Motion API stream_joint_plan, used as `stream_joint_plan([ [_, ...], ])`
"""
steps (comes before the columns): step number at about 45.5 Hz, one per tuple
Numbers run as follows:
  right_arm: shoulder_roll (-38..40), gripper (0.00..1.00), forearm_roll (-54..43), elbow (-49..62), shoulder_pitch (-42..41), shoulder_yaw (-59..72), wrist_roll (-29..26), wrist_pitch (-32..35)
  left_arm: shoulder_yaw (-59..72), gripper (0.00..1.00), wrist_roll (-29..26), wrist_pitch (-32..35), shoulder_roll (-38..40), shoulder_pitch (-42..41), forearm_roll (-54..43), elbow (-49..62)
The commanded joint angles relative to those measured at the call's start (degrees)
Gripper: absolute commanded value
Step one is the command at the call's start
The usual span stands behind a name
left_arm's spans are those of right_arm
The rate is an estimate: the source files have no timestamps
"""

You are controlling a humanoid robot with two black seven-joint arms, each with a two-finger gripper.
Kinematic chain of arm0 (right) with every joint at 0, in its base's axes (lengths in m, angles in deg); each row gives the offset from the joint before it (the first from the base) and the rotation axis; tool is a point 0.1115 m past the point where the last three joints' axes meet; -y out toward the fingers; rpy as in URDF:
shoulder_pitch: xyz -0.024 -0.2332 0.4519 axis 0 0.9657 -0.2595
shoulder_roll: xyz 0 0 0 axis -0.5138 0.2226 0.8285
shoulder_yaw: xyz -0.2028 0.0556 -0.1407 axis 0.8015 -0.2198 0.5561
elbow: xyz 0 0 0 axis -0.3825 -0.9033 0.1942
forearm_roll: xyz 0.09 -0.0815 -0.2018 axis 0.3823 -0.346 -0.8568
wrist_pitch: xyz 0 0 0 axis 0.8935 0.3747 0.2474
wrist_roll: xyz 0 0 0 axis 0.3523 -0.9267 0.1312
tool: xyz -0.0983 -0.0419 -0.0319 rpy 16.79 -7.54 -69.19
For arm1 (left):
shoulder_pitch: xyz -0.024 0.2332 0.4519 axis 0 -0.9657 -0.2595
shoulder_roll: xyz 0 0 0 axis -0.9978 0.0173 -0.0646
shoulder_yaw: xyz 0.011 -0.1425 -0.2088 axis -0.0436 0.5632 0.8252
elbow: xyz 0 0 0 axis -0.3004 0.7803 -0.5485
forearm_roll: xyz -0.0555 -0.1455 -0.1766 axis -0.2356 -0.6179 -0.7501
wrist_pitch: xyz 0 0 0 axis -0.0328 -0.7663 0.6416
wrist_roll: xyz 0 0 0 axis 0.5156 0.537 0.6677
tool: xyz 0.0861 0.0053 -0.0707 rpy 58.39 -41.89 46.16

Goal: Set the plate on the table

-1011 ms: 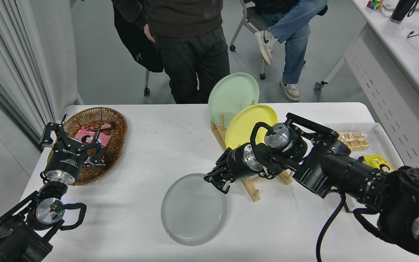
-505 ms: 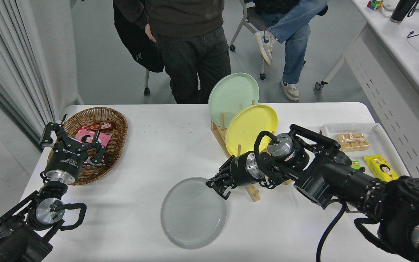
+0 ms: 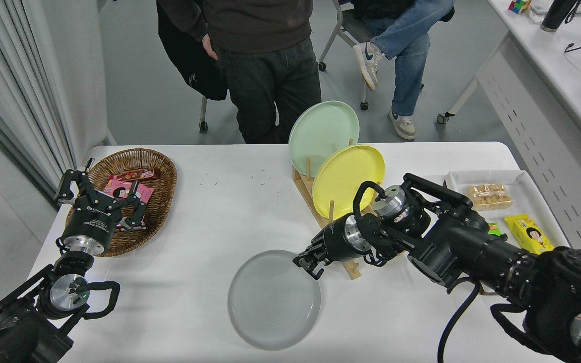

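Note:
The light-grey plate (image 3: 273,301) lies low and nearly flat on the white table (image 3: 210,212), near the front middle. My right gripper (image 3: 308,265) is shut on the plate's far right rim, and its arm comes in from the lower right. My left gripper (image 3: 100,195) is open and empty, parked at the left above the basket's edge.
A wooden rack (image 3: 353,271) right behind the right gripper holds a yellow plate (image 3: 346,174) and a pale green plate (image 3: 321,128). A wicker basket (image 3: 162,171) with packets stands at the left, a white tray (image 3: 522,176) with snacks at the right. One person (image 3: 260,60) stands and another (image 3: 396,45) sits at the far side.
My right gripper has moved the grey plate a little down and to the right and lowered it towards the table. The left arm has not moved.

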Motion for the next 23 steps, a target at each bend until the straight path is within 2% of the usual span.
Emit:
stream_joint_plan([
  [1, 0.0, 0.0, -0.2, 0.8, 0.0, -1.5, 0.0, -1.8, 0.0, 0.98, 0.0, 0.0, 0.0, 0.0, 0.0, 0.0],
  [23, 0.0, 0.0, 0.3, 1.2, 0.1, -3.7, 0.3, -1.7, 0.0, 0.98, 0.0, 0.0, 0.0, 0.0, 0.0, 0.0],
])
